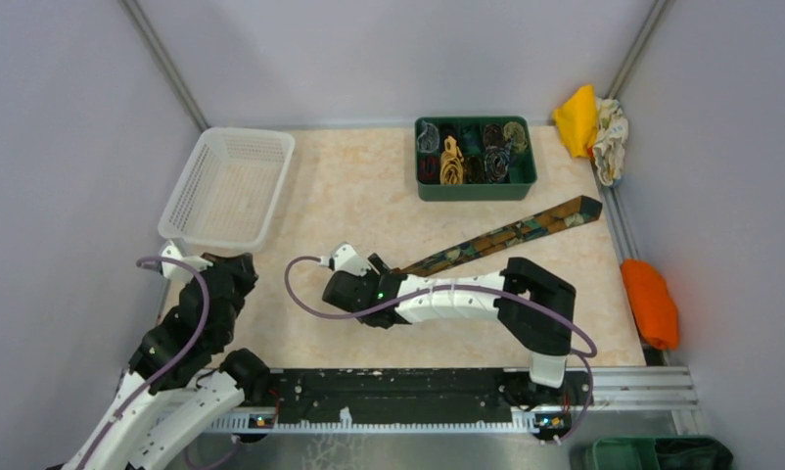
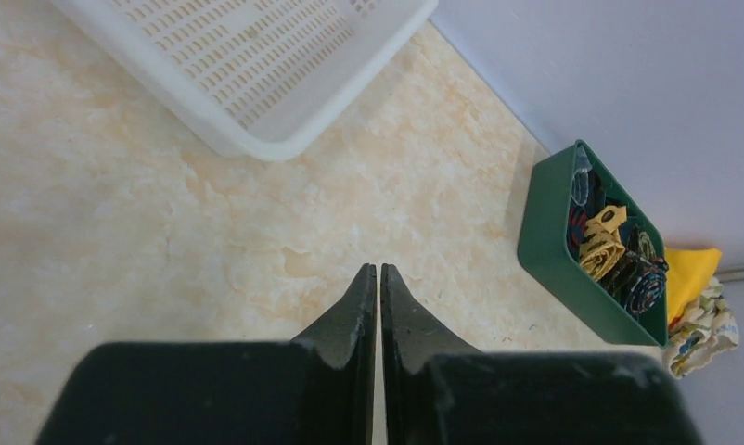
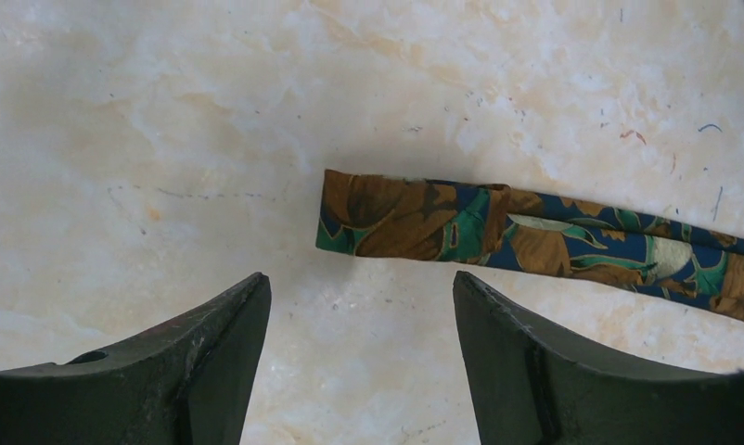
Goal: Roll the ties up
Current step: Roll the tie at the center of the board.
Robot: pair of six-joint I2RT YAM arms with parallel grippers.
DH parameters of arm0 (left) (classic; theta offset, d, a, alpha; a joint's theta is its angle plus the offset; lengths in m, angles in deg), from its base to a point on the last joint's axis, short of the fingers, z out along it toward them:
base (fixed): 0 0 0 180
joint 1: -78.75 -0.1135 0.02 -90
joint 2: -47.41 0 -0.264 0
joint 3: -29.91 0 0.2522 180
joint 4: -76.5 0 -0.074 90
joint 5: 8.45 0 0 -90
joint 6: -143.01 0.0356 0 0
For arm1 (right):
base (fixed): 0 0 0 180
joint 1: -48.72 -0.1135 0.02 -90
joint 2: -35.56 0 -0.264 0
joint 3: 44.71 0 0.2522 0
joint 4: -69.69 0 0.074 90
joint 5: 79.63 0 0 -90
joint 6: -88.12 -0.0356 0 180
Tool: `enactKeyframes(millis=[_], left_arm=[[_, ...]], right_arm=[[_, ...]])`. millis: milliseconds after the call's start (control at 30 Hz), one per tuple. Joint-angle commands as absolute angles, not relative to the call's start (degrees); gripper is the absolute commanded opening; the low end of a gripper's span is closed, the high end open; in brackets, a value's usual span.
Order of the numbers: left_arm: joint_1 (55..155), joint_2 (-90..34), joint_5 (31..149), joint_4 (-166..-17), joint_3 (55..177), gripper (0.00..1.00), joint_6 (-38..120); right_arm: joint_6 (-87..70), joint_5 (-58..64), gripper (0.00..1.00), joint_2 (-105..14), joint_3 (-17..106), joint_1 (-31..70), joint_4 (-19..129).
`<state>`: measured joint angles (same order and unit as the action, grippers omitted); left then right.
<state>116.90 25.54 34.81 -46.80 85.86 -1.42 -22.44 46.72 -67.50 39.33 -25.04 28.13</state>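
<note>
A long tie (image 1: 506,235) lay flat on the table (image 1: 349,206). It was dark blue with brown and teal leaves. Seen from above, it ran on a slant. Its thin end was near the middle of the table, and its wide end pointed up toward the far right corner. The wide end stopped just short of the table's right edge, beside the metal rail.

In the right wrist view, the thin end of the tie (image 3: 535,236) was folded back on itself, making a short flat flap. The rest of the tie ran off to the right of that view.

The right claw (image 3: 359,287) was wide open, with nothing in it. The folded end lay just past its fingertips and did not touch them. From above, the right claw (image 1: 354,266) sat at the thin end of the tie.

The left claw (image 2: 378,273) was pressed closed on nothing. From above, the left claw (image 1: 188,259) was near the table's left edge, just beside the white basket (image 1: 212,240).

A green box (image 1: 475,191) stood at the far edge, with rolled ties (image 1: 472,152) packed inside. It was a little way from the long tie. A wide stretch of table lay between the basket, the box and the long tie.
</note>
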Motion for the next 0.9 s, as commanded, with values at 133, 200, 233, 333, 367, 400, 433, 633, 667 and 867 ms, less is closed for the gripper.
enactKeyframes(millis=[133,200,233,333,367,400,433,633,667,867], left_arm=[[116.9,25.7,32.6,-44.1,84.8,0.10,-3.8],[116.9,25.2,32.6,-44.1,84.8,0.10,-3.8],[116.9,25.2,32.6,-44.1,84.9,0.10,-3.8],[116.9,25.6,32.7,-44.2,85.0,0.10,-3.5],[116.9,25.7,32.7,-44.3,85.0,0.10,-3.4],[116.9,25.8,32.7,-44.3,85.0,0.10,-3.3],[116.9,26.0,32.7,-44.3,85.0,0.10,-3.2],[116.9,26.2,33.1,-45.4,84.6,0.10,-2.4],[116.9,26.1,33.2,-45.7,84.5,0.10,-2.3],[116.9,26.2,33.7,-46.0,84.4,0.11,-1.9]], right_arm=[[-20.6,47.4,0.72,-71.3,43.4,-25.4,32.8],[-20.6,47.9,0.72,-72.6,44.2,-25.3,32.4],[-20.4,48.2,0.72,-73.2,44.2,-25.2,32.6],[-20.3,47.9,0.73,-74.7,44.1,-24.0,33.0],[-20.3,47.7,0.73,-75.0,43.9,-23.5,33.1],[-20.3,47.5,0.73,-75.2,43.4,-22.9,33.3],[-20.5,47.3,0.73,-75.3,43.0,-22.5,33.6],[-20.7,43.7,0.65,-75.4,40.8,-20.1,35.1],[-20.8,42.7,0.62,-75.7,40.6,-19.7,35.4],[-22.1,38.0,0.45,-78.0,40.8,-17.9,35.0]])
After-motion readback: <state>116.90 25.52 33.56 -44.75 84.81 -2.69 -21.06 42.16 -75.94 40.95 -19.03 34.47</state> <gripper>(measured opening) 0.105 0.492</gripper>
